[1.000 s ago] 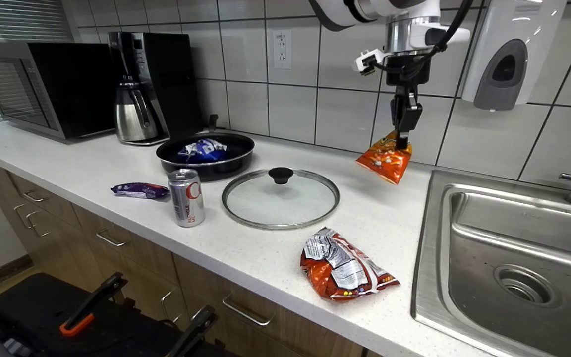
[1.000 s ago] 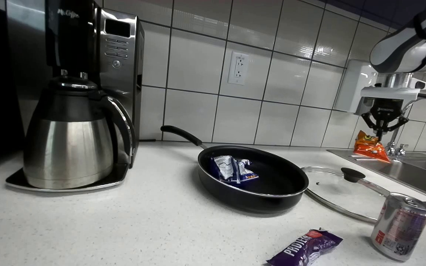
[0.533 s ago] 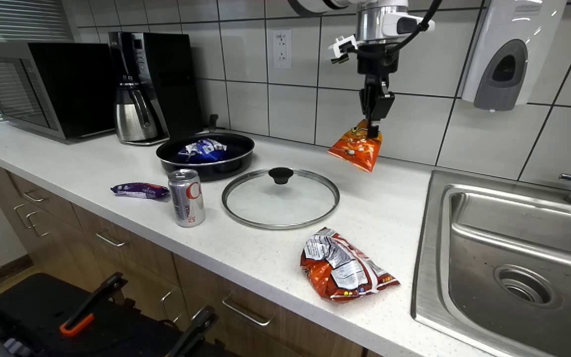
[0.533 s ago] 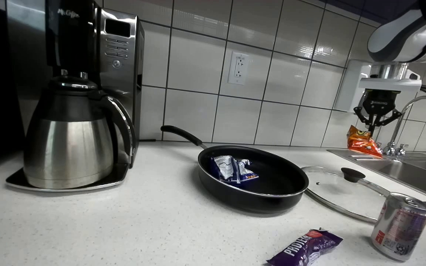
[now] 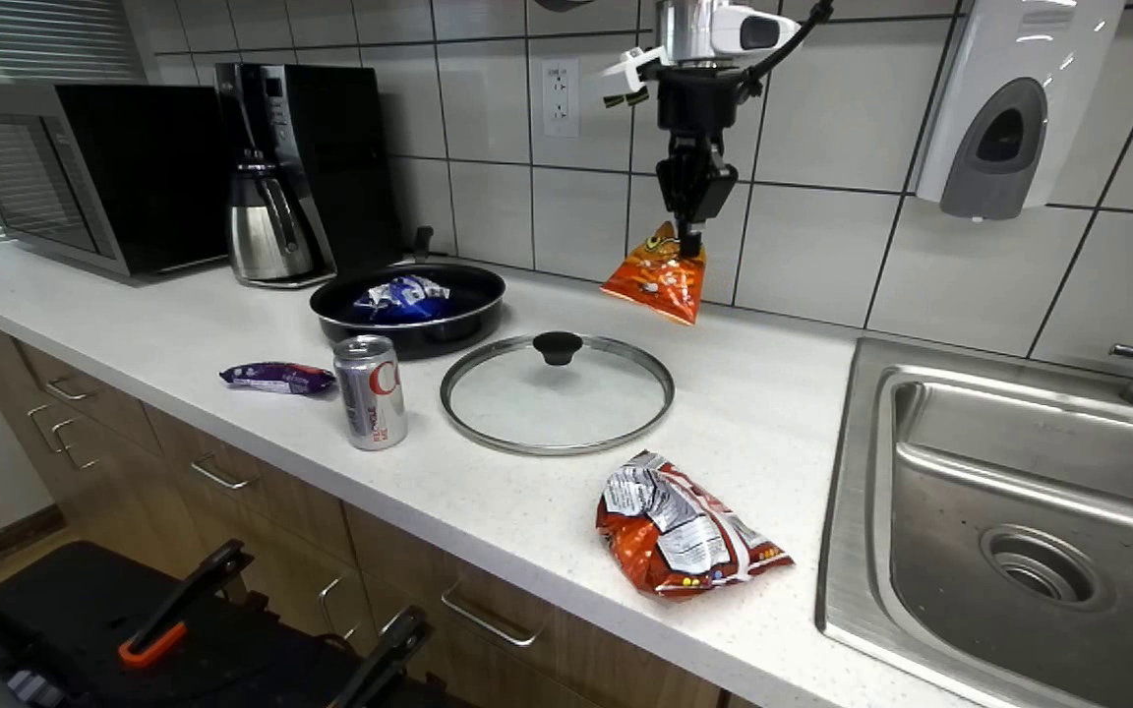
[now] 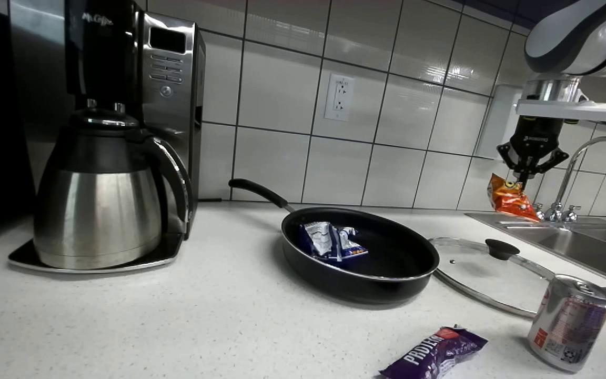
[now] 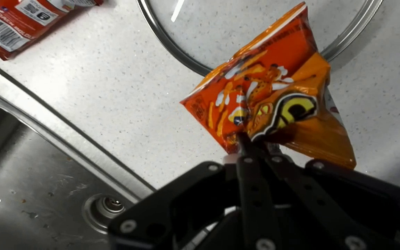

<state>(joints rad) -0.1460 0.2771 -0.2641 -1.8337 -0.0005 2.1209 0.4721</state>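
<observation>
Labels first. The orange snack bag [image 7: 273, 90] is showing a large yellow letter outlined in black; folds are hiding the rest of the name. The red snack bag [image 5: 680, 531] is lying near the front edge of the bench [image 5: 507, 492], beside the sink [image 5: 860, 472]; in the wrist view I am reading "SNACK BOLD…" by a barcode, the last letters blurring. The silver drink can [image 5: 370, 393], standing upright near the front edge, is carrying part of a red "C" and "RECYCLE ME". Next to it, the purple wrapper [image 6: 434, 355] is displaying "PROTEIN". The coffee maker [image 6: 169, 116], against the back edge toward the far corner, is bearing "Mr. Coffee". The blue snack bag [image 6: 329, 242], resting in the black frying pan [image 6: 355, 289], is showing print too small to read.

Pose: the Franka arm [image 6: 576, 42] is bending in from above, wrist vertical, the Robotiq gripper [image 5: 690, 244] pointing straight down before the wall tiles [image 5: 822, 236]. Its fingers [image 7: 248, 170] are pressing together, pinching the orange snack bag at one side. The bag is hanging tilted, clear of the bench, near the back edge; in the wrist view it is overlapping the rim of the glass lid [image 5: 557, 403], which is lying flat, knob up, between pan and sink.
</observation>
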